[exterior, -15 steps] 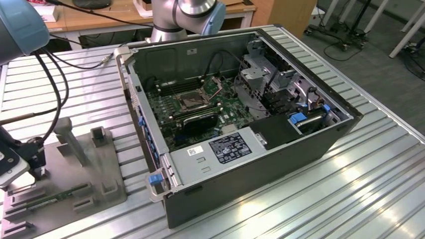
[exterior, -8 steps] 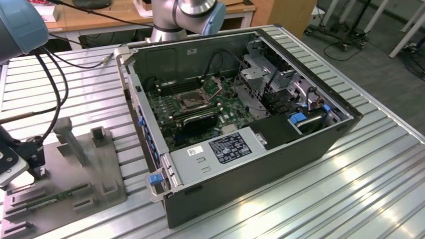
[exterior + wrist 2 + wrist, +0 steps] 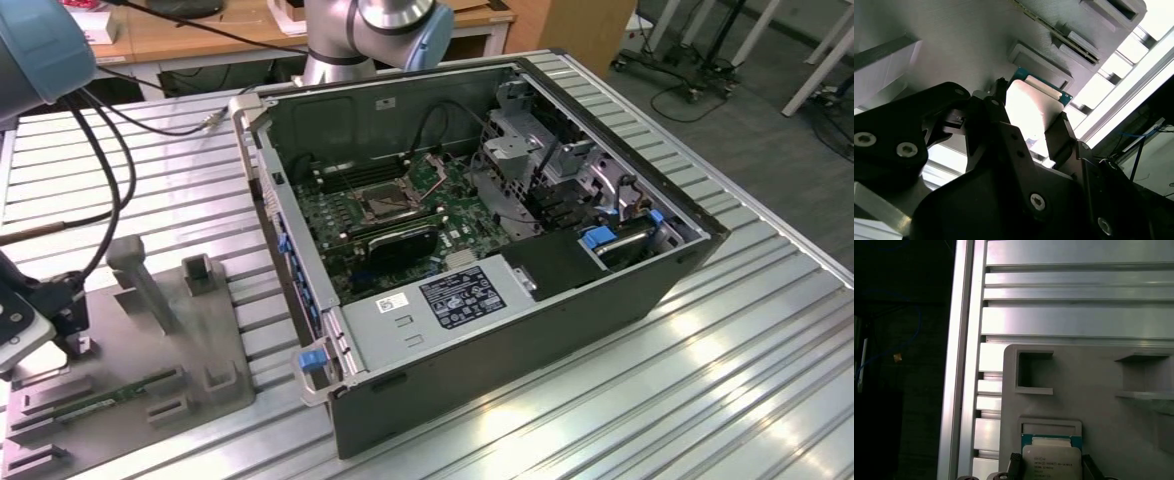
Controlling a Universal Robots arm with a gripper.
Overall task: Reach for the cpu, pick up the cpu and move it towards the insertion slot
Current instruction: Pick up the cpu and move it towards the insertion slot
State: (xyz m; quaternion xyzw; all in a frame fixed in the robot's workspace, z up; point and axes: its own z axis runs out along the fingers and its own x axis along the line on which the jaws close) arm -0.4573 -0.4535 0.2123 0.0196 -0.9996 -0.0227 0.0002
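Observation:
The cpu (image 3: 1051, 463), a small square chip with a pale metal face on a green board, lies at a shallow pocket of the grey fixture plate (image 3: 1094, 380). In both wrist views my gripper (image 3: 1050, 462) stands over it, one dark finger against each of two opposite edges of the cpu (image 3: 1029, 115), with no gap showing. In the exterior view the gripper body (image 3: 24, 325) sits at the far left over the plate (image 3: 147, 330). The insertion slot (image 3: 378, 203), a square metal-framed socket, lies on the motherboard inside the open computer case (image 3: 561, 300), well off to the exterior view's right.
The fixture plate carries upright grey posts (image 3: 134, 275) and a long green circuit strip (image 3: 100, 403). Black cables (image 3: 114, 170) hang from the arm. The slatted aluminium table (image 3: 747, 380) ends at an edge (image 3: 961, 365) close beside the plate.

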